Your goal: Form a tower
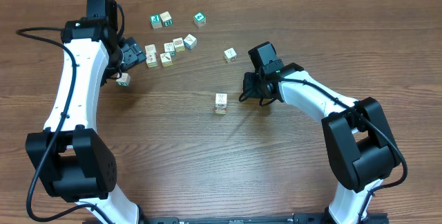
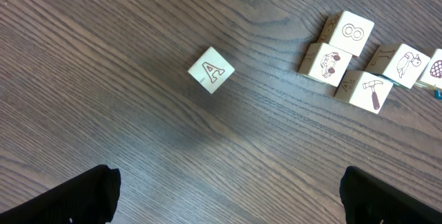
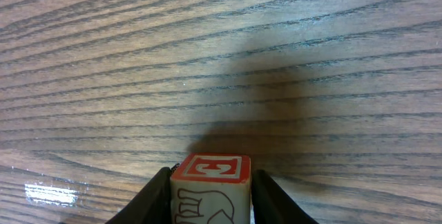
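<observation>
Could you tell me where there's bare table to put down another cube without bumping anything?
The widest bare table lies on the robot's side of the tower. The far right, beyond the lone cube, is also free. It is crowded far left, around the cube cluster by the left claw; the right claw, gripping a red-topped cube, flanks the tower.

Loose cubes (image 1: 170,46) lie clustered at the upper middle of the wooden table (image 1: 207,162); one lettered cube (image 2: 211,70) sits alone, left of them.
</observation>
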`<state>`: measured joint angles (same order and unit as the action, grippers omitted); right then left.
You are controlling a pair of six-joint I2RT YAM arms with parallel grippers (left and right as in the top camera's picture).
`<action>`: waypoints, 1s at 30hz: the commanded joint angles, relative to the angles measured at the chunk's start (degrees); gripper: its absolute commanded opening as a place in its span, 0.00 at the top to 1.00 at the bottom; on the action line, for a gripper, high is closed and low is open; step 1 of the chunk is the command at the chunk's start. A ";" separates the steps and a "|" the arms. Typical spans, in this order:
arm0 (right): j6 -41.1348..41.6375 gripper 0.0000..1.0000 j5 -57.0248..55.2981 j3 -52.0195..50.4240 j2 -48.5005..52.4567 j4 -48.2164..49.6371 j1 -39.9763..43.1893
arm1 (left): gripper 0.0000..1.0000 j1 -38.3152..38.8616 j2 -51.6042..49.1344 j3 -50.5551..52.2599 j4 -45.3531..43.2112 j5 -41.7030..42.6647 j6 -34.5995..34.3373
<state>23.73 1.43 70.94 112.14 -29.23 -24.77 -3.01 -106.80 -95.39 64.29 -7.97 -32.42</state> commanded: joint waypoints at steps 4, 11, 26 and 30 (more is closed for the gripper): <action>-0.20 0.66 -1.38 1.14 0.07 0.20 0.09 | 0.00 0.02 0.94 -0.74 -0.04 0.09 0.72; -0.20 0.66 -1.36 1.14 0.07 0.22 0.09 | 0.01 0.02 0.94 -0.74 -0.02 0.09 0.72; -2.93 0.75 -1.86 2.99 -2.78 -1.09 0.11 | 0.01 0.02 0.94 -0.74 -0.04 0.09 0.70; -3.28 0.75 -4.15 7.58 -7.28 -6.69 0.02 | 0.00 0.02 0.94 -0.74 -0.04 0.09 0.72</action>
<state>21.85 -0.51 73.78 110.83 -34.65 -24.80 -3.01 -106.80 -95.39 64.31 -7.97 -32.42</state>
